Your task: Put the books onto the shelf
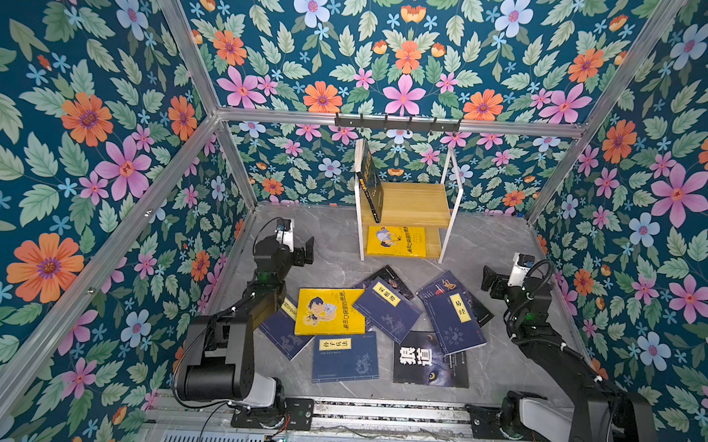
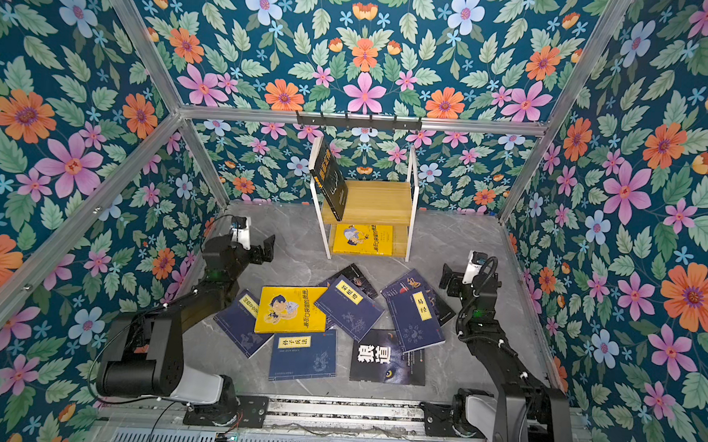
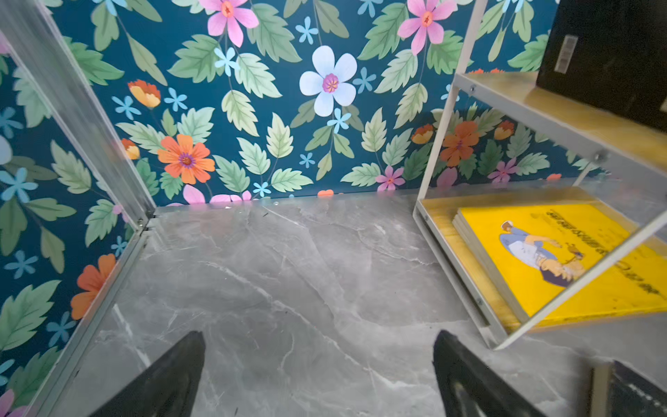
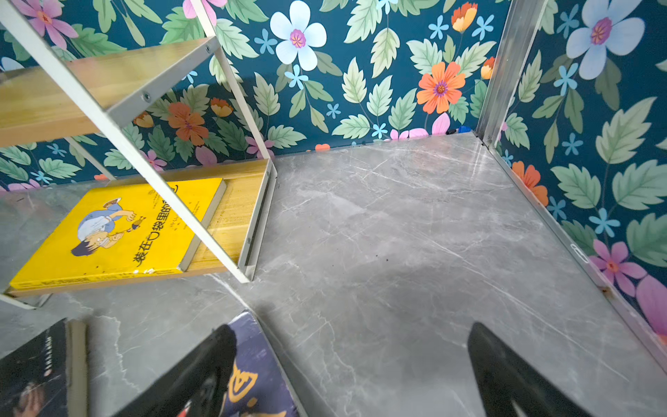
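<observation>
Books (image 1: 345,356) are in neither pincer: we see the left gripper (image 3: 319,339) and the right gripper (image 4: 352,330) both spread wide and empty. Each hovers over bare grey floor (image 3: 288,270), one to either side of the shelf (image 1: 415,204) front and facing it. Both arms are folded, elbows drawn back from the shelf. The loose books lie flat and overlapping just in front of the shelf. A black book (image 1: 369,181) leans on its upper board, and a yellow book (image 1: 397,241) lies on its lower one. We advise taking a topmost book first: slide it clear, pinch one edge, then stand it beside the leaning volume.
</observation>
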You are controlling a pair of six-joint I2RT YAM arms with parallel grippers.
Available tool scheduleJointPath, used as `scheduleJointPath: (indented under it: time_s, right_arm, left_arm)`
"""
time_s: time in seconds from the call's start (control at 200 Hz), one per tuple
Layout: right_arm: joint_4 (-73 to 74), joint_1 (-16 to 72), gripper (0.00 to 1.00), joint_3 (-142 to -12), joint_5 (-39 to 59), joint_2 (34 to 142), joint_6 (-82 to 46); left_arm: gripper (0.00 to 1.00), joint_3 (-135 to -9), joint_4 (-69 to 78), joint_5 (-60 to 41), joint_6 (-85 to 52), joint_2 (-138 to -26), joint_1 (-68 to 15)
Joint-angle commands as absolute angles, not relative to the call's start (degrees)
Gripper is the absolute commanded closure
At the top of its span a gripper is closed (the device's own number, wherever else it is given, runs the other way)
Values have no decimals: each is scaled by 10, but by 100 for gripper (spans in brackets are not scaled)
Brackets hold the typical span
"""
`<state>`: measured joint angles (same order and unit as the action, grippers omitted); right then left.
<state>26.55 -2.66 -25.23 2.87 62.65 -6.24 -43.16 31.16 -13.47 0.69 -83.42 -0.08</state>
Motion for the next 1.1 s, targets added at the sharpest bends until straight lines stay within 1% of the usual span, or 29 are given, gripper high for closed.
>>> scheduleJointPath:
  time_s: [0.0,0.075,0.14,0.245,0.355,0.445,0.56,0.605,0.74,0.835,1.01,1.095]
  right_arm:
    - [143,-22,1,-278,62,588,-121]
    - [93,-13,1,-297,79,571,-155]
    - [41,2,1,-318,86,561,-197]
    - [-6,50,2,-337,106,553,-252]
    - [-18,108,4,-340,98,555,-299]
    - [-28,155,6,-343,83,562,-344]
    - [-13,212,12,-345,74,588,-372]
    - [-22,230,14,-356,73,604,-378]
    - [-55,280,24,-381,63,648,-409]
    - [-35,308,34,-384,72,677,-425]
    - [-22,333,57,-396,91,730,-449]
    - [-15,334,71,-397,93,756,-455]
  left_arm:
    - [0,-528,86,-163,-45,-850,-10]
    - [0,-568,35,-196,-91,-854,-20]
    - [0,-579,19,-248,-129,-852,-30]
    - [0,-591,-19,-302,-176,-857,-63]
    - [0,-581,-35,-327,-204,-872,-106]
    - [0,-560,-14,-340,-209,-877,-143]
    - [0,-539,2,-344,-206,-884,-171]
    - [2,-530,8,-343,-209,-889,-174]
    - [8,-507,29,-343,-223,-898,-180]
    - [11,-506,30,-349,-220,-909,-195]
    - [17,-497,26,-360,-224,-919,-207]
    - [20,-480,41,-365,-234,-918,-207]
